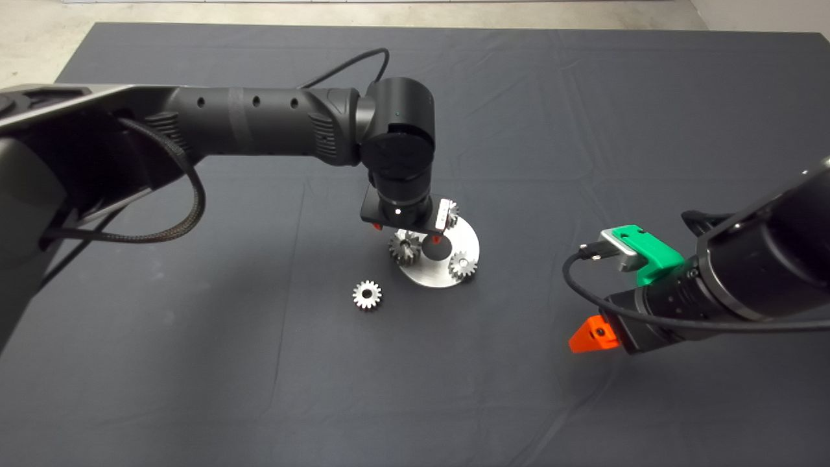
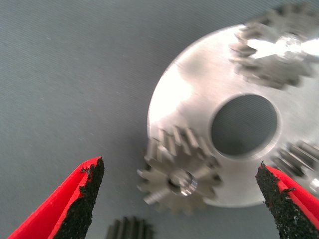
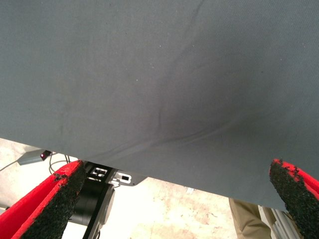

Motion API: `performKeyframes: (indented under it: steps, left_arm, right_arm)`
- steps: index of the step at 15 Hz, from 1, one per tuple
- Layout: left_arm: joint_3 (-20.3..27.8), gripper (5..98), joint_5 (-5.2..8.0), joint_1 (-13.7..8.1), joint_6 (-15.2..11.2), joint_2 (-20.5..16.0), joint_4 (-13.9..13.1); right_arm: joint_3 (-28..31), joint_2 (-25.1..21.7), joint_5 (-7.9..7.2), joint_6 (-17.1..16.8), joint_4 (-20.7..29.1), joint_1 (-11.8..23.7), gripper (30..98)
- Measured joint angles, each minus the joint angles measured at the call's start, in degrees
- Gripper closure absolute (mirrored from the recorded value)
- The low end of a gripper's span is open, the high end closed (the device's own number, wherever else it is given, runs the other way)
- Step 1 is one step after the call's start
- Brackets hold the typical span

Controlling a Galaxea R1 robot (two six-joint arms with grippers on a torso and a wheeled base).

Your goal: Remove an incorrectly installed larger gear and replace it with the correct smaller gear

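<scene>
Left wrist view: left gripper (image 2: 182, 199), jaws wide and empty, straddles the larger gear (image 2: 179, 172) on the round plate (image 2: 192, 94); smaller gear (image 1: 367, 295) lies near-left on the mat (image 1: 194, 363).

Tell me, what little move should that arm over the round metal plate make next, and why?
Probably lower straight down. The left end effector hangs open above the round silvery metal plate, and the larger silvery metal spur gear at the plate's edge sits between its red fingers, not yet touched. Descending would bracket the gear for gripping. The right end effector waits open at the mat's side.
</scene>
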Motion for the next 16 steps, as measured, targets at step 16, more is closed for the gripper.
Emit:
performKeyframes:
  steps: [16]
  left_arm:
    - [0.00,25.7,-0.41,2.42,-1.84,-0.28,0.93]
  right_arm:
    - [0.09,0.00,0.00,0.00,0.26,1.13,30.8]
